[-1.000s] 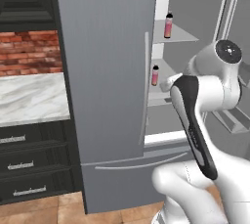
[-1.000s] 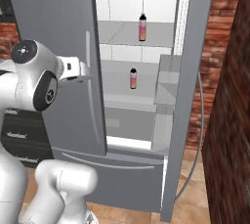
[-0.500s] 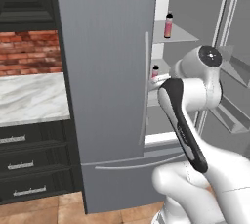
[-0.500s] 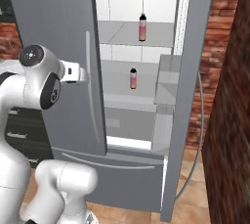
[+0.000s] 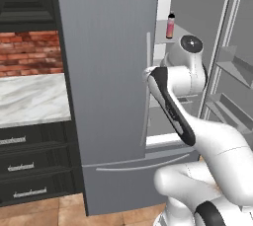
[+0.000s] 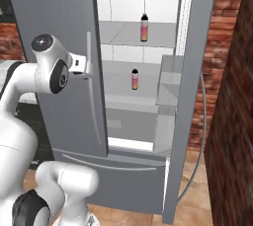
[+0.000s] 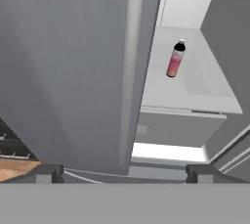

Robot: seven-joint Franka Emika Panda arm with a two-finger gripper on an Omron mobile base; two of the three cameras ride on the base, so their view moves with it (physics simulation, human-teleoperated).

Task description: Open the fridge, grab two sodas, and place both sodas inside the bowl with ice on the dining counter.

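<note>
While the hand [image 7: 119, 171] gapes, a soda [image 7: 176, 59] stands well ahead.

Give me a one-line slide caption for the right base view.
Fridge right door open, two pink soda bottles on separate shelves, gripper open at left door's handle.

Arm folded up high, elbow bent, forearm angled up to the wrist, wrist joint at about shoulder height. Claw [image 7: 124, 171] jaws spread wide, nothing between them, both tips [image 7: 48, 172] level at the bottom of the hand view. Hand pitched slightly downward.
</note>
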